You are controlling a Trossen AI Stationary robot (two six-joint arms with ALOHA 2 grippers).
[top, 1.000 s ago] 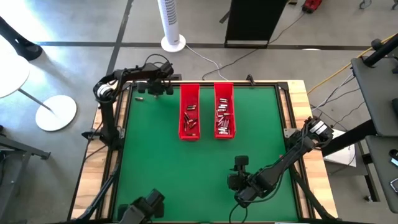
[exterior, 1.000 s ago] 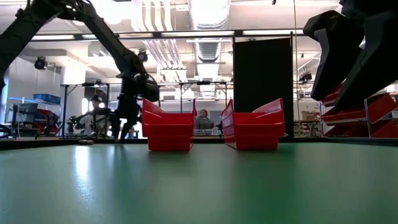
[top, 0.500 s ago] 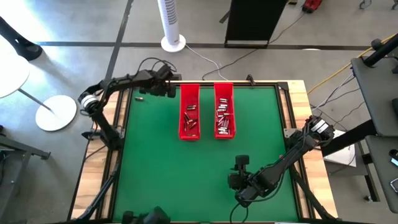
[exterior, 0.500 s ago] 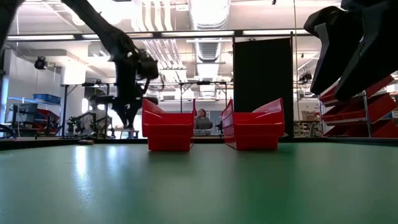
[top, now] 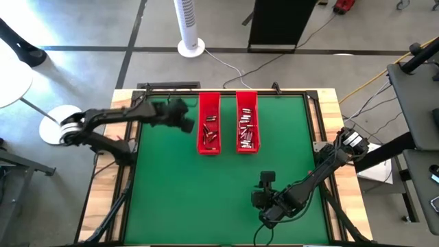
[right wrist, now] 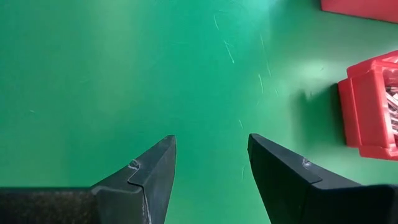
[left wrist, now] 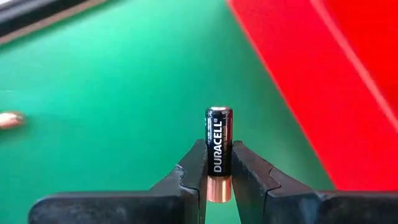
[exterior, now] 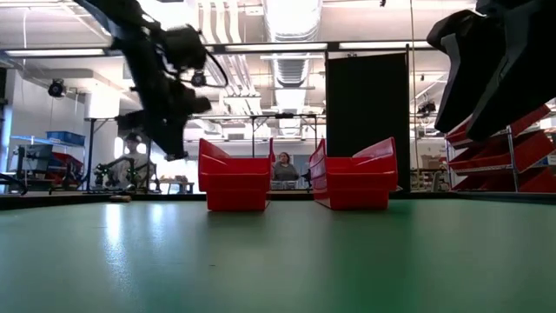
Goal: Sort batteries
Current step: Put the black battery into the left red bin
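— Left wrist view: a black-and-copper cell (left wrist: 218, 152), smooth and cylindrical, stands upright between the left gripper (left wrist: 217, 180) fingers, clamped.

— And the tray?

— The glossy red left tray (top: 209, 123) lies just beside that gripper (top: 180, 115), toward table centre — left arm far nearer. One loose cell (left wrist: 10, 119) rests on the green mat (top: 178, 192). The right gripper (right wrist: 211, 163) hangs open, well apart.

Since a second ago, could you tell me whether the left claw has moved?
Yes. In the high view the left claw has come from the table's far edge toward the near side, beside the left red tray, gripping a battery.
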